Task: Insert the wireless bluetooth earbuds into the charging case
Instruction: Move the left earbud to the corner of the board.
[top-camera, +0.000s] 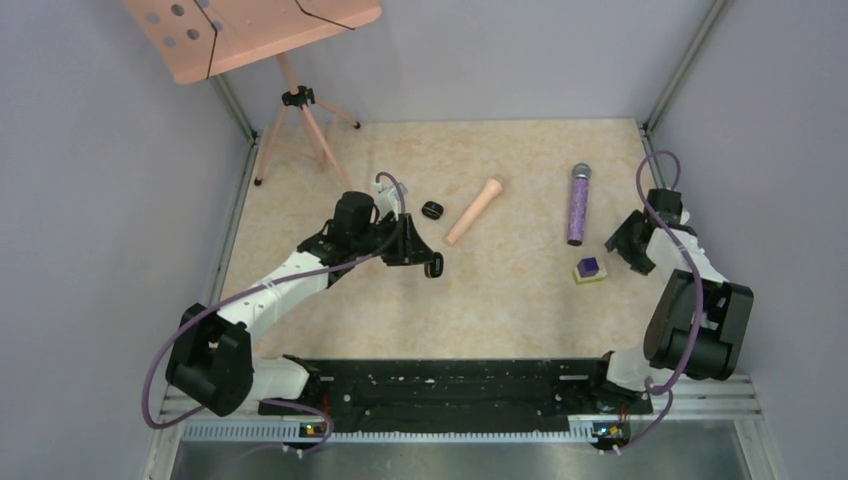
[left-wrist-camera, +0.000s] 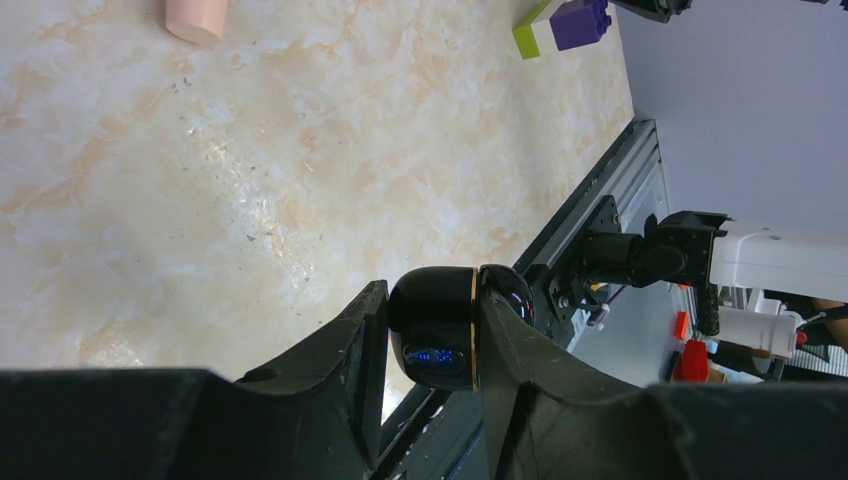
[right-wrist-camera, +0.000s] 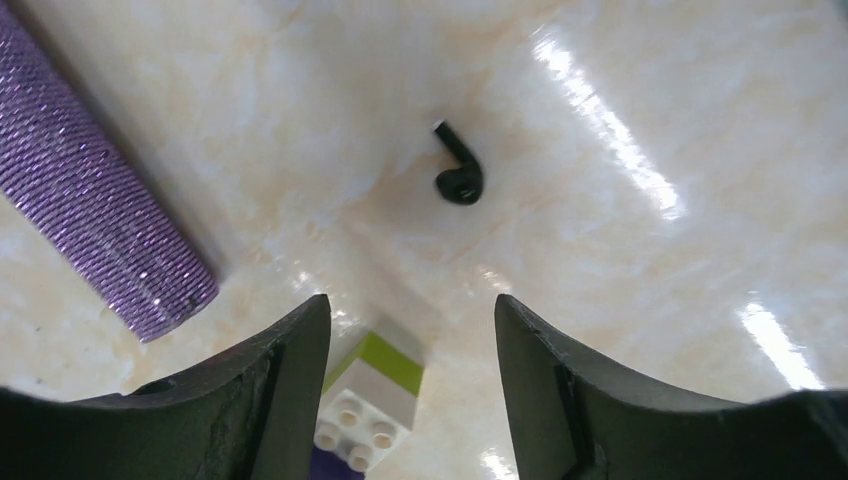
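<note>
Jaws on the left gripper (left-wrist-camera: 432, 290) are clamping the charging case (left-wrist-camera: 438, 325) by its rounded sides and seemingly holding it clear of the table (left-wrist-camera: 250, 150). Blue spots are glowing in its dark interior. Whether anything is sitting in its wells, I cannot tell.

Jaws on the right gripper (right-wrist-camera: 410, 315) are standing apart, gripping nothing, and hanging above one earbud (right-wrist-camera: 458, 172) that is lying alone on the table. No second bud is showing in any view.

A purple-and-white block (right-wrist-camera: 375, 400) is sitting just beside those jaws, and a purple glitter cylinder (right-wrist-camera: 100, 190) is lying further out. Near the left arm, a black lump (top-camera: 432, 209) and a pink cylinder (top-camera: 475, 210) are resting on the table.

Risks as I am judging them:
- The bud is tiny and glossy, so closing on it could squirt it sideways or pinch it crooked.
- The descending jaws could nudge the block into the bud.
- The two arms are working well apart, so the bud could drop while crossing.
- The case is glossy, so it could twist in the clamp when the bud is pressed in.
</note>
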